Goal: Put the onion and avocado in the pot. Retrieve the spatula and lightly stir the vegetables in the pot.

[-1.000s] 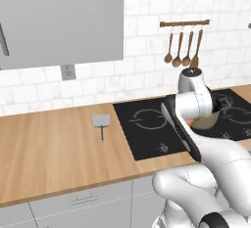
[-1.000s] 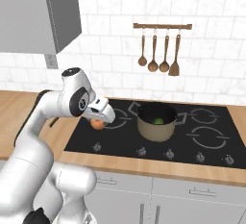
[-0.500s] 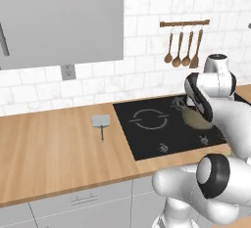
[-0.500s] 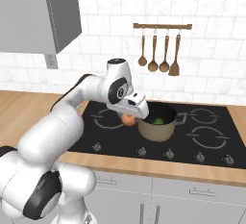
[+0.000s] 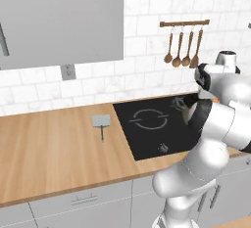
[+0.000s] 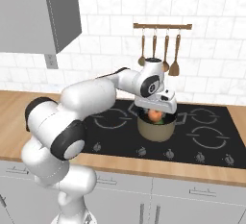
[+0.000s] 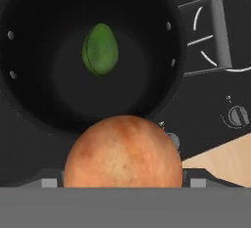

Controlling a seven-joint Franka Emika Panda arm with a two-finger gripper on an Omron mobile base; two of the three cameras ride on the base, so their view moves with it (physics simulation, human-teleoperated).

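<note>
Wood counter [image 5: 54,148]: spatula [image 5: 101,122]; hob [image 6: 211,139] w/ pot [image 6: 156,128].

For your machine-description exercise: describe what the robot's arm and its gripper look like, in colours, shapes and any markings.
The arm is made of glossy white, rounded, tube-like segments with dark grey to black rings and caps at the joints. Its wrist ends in a white cylinder with a dark round face, above a flat white block-shaped gripper. No cables or lettering can be made out.

base views: behind arm, left/right, sharing cooktop [image 6: 211,136] | hand view: close above pot [image 7: 29,114]
</note>
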